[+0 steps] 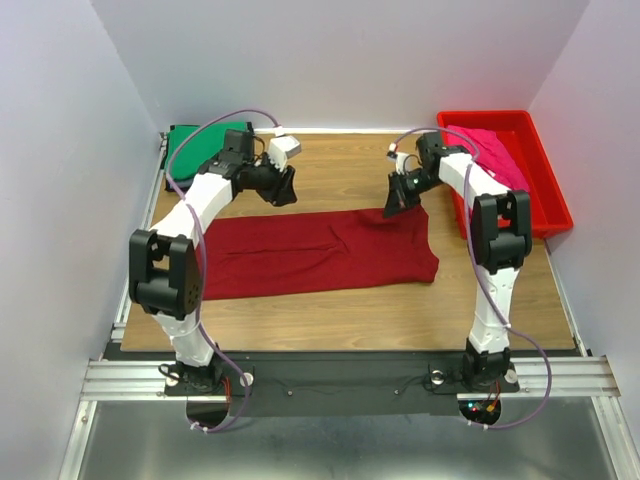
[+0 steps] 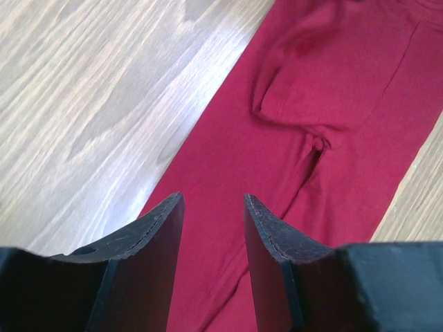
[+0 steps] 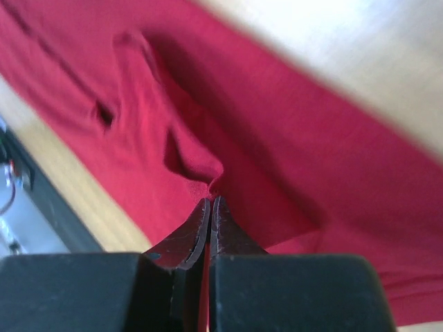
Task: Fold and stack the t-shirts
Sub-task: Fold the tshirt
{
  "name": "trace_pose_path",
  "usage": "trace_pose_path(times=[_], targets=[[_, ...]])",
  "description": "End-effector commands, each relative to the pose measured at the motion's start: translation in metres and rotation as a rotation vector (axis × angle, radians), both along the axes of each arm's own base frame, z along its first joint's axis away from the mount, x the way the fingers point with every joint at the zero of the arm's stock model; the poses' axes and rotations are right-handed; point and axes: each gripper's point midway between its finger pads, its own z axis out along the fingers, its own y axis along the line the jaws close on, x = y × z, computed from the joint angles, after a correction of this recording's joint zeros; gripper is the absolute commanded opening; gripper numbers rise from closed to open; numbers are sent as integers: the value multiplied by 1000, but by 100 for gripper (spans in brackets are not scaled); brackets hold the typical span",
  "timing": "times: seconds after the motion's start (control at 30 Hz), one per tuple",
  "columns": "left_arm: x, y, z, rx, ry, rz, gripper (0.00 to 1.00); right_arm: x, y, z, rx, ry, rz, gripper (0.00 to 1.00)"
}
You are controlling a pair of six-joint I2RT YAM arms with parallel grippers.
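Working maroon tee [image 1: 320, 252]: spread flat on tabletop [image 1: 340, 170], long way L–R, looks already narrowed to a strip w/ a crease down its length. Pinched within tee's R part, in from far edge, by R end effector [image 3: 211, 200]: clenched tight, small peak of cloth caught at the tips, puckered up toward them. Above tee's far edge, L of its centre, L end effector [image 2: 213, 202]: released, fingers apart, nothing between, apparently clear of the cloth. Beyond tee's far-L corner: green tee [image 1: 195, 150], lying flat, prob. base of the stack. Beyond tee's far-R corner: pink tee [image 1: 490, 150], heaped in red tray [image 1: 548, 200], not yet folded.

Step in hand, as judged: grasp phase of next fold on maroon tee, w/ R grip made and L grip not.

Next move prob. calls for:
- Dropping L end effector onto tee's far edge & closing on the same layer(s) as R.
- Lifting both together, level, w/ edge kept taut.
- Carrying the edge over the tee, then laying it down square.

Risks: skewed fold if pulled from R side only; slip from so thin a pinch.
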Motion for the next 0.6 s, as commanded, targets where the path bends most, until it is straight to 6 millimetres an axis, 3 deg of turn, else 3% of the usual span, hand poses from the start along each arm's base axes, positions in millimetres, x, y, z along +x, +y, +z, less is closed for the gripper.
trace_pose_path(times=[0.0,0.17,0.27,0.57], targets=[[-13,17,19,7,-36,19,51,-29,8,33,52,-80,121,0],[-20,42,20,23,-36,74,51,-64,0,17,17,-65,220,0],[-25,57,14,42,-30,112,52,-84,-6,-3,-29,-26,256,1],[-42,90,-12,93,13,176,52,-105,-24,-21,-122,-21,320,1]])
